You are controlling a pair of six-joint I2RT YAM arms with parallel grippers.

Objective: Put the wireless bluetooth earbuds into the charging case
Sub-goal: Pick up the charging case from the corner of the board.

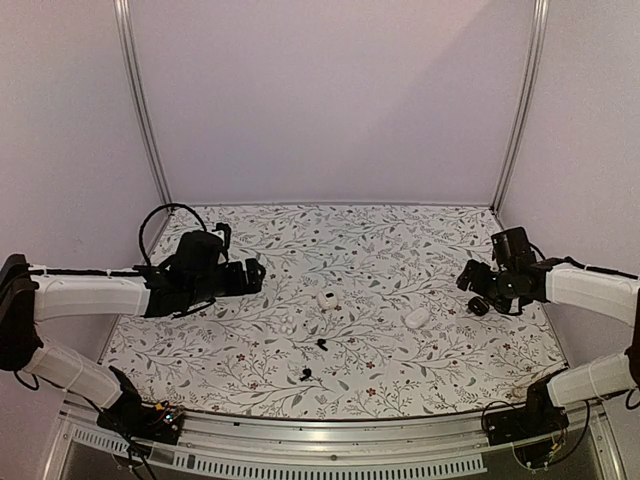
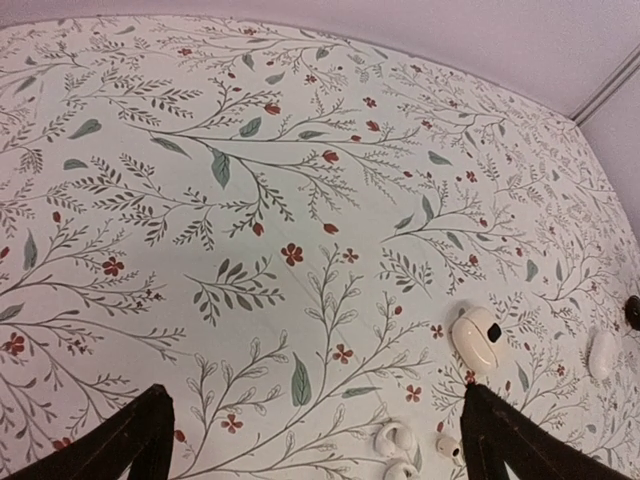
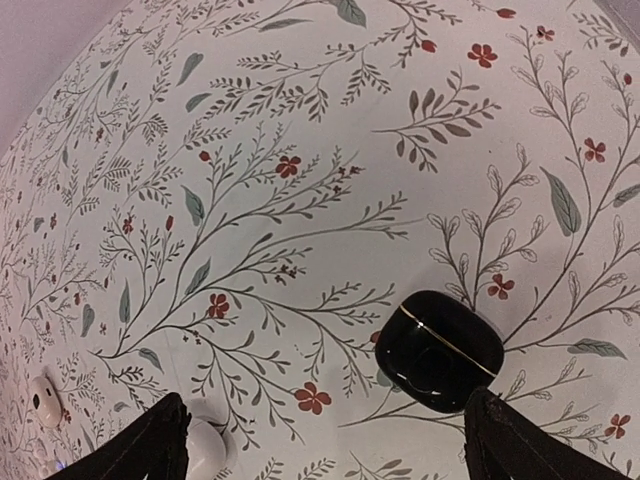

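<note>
Step in hand, as I judged it: the first reach, with nothing picked up yet. Left gripper [image 2: 315, 392] hung over the table [image 1: 400, 250] with its fingers wide apart and nothing between them. Right gripper [image 3: 327, 400] was just as wide and empty.

White earbuds [image 1: 290, 323] lay together near the table's middle, just beside a white case [image 1: 327, 299] at its 7 o'clock. That case carried a dark spot; I could not tell whether its lid was up. Black earbuds [image 1: 320, 343] lay apart from each other, one at 6 o'clock of that case and the other further toward the near edge. Black case [image 3: 438, 350], lid shut, sat below the right gripper, nearer its right finger. Second white case [image 1: 416, 317] lay closed at 3 o'clock of the first.

Notes to self:
- The buds were far smaller than a finger, so I meant to narrow the fingers before descending.
- I planned to come straight down and pinch across the body, low to the cloth.
- The matching case needed to be open and steadied by the other arm first.
- The risk I saw was a bud skidding or flipping away if only one finger touched it.
</note>
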